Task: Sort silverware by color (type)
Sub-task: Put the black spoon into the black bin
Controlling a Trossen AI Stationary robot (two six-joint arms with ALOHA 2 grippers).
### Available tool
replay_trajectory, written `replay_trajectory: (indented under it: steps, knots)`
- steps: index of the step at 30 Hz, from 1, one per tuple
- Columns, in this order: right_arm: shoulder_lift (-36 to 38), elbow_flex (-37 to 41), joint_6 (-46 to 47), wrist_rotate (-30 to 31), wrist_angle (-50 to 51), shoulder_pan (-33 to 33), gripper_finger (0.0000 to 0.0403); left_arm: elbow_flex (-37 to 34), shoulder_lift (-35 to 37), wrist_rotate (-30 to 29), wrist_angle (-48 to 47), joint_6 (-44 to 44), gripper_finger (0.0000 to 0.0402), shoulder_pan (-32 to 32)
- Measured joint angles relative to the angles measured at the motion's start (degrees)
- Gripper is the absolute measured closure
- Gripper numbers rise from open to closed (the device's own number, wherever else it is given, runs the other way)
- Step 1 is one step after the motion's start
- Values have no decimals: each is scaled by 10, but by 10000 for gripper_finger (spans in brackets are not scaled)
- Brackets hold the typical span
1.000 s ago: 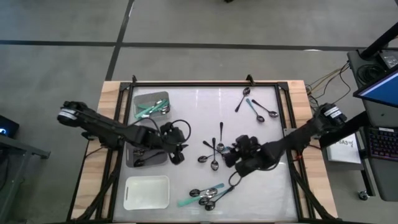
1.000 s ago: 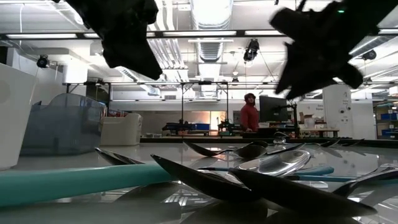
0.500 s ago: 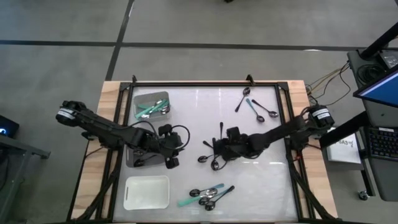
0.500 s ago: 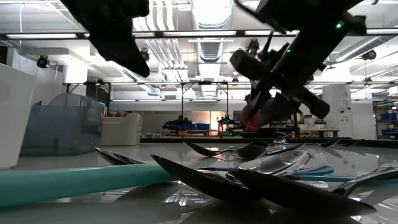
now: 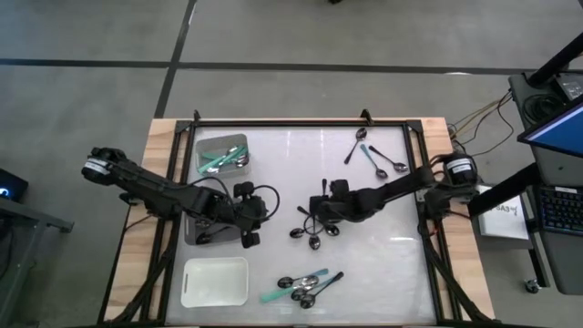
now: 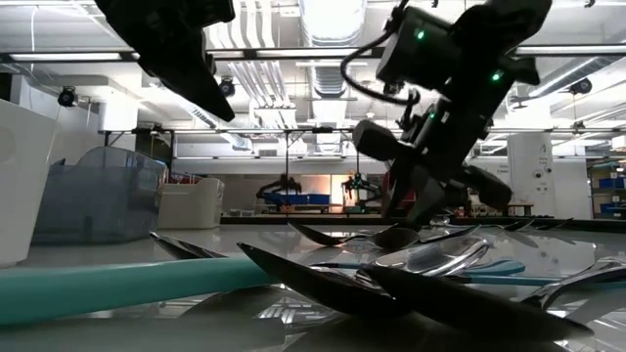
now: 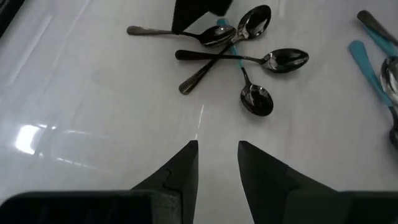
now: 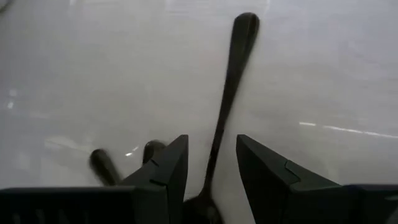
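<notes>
Spoons lie in three groups on the white table: a middle cluster (image 5: 310, 228), a few at the far right (image 5: 373, 157) and a pile at the near edge (image 5: 305, 287). My right gripper (image 5: 319, 211) hangs open, low over the middle cluster. Its fingers stand on either side of a dark-handled spoon (image 8: 229, 87) without touching it. My left gripper (image 5: 255, 228) is open and holds nothing. It hovers left of that cluster, and the spoons (image 7: 239, 56) lie ahead of its fingers (image 7: 186, 165).
A grey tray (image 5: 221, 144) at the far left holds teal-handled spoons. A second grey tray (image 5: 202, 239) lies under my left arm, and a white tray (image 5: 215, 281) sits at the near left. Black rails (image 5: 301, 123) frame the table.
My right gripper has swung toward the table's left and far edge and has sunk onto the middle cluster, rolling at the wrist. It now straddles a spoon handle. My left gripper has rolled a little at the wrist.
</notes>
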State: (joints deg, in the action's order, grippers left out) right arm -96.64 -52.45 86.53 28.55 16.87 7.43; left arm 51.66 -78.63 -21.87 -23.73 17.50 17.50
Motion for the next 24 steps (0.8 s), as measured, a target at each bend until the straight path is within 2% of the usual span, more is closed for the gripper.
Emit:
replay_trajectory:
  steps: [13,19,24]
  knots:
    - [-33,-74,7,-20,129,-11,277,0,0,-2,-8,-46,306,0]
    - [-93,-156,-24,-53,219,-21,293,0,0,-3,-9,-50,306,0]
    - [-153,-232,-76,-56,277,-25,305,0,0,-3,-9,-50,306,-1]
